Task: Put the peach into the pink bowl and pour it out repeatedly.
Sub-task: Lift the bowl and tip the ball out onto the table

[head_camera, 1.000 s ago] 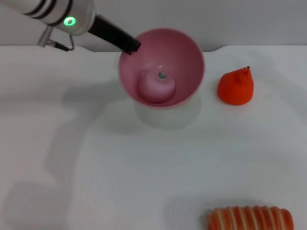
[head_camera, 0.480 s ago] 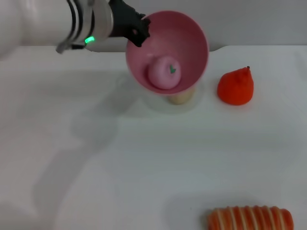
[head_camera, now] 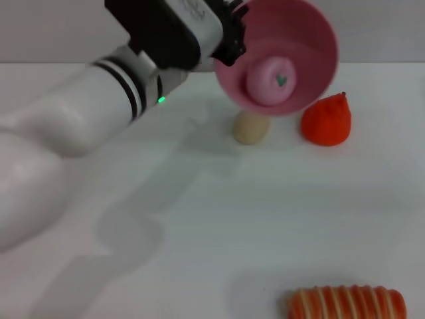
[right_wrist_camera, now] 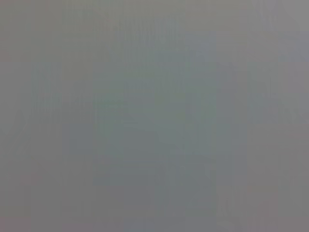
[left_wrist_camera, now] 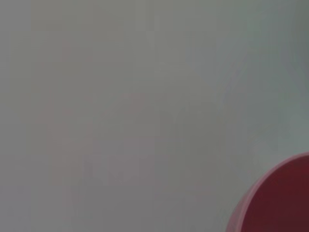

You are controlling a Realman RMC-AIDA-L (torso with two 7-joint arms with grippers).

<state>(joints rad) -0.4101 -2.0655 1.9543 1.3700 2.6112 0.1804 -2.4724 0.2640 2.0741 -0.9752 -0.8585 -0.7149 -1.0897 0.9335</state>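
I have the pink bowl (head_camera: pixel 279 56) up in the air, well above the white table (head_camera: pixel 199 219). My left gripper (head_camera: pixel 231 41) pinches the bowl's rim, jaws shut tight on it. The bowl is tipped toward me, and the peach (head_camera: pixel 271 81) sits inside, low against the wall. Under the bowl a beige ball (head_camera: pixel 251 128) rests on the table, and an orange-red fruit (head_camera: pixel 327 119) sits near it. A striped thing (head_camera: pixel 346 304) lies close to me. I think I am in the pouring step. Next I should tip the bowl more so the peach rolls out, without knocking the other toys. My right gripper is not in view.
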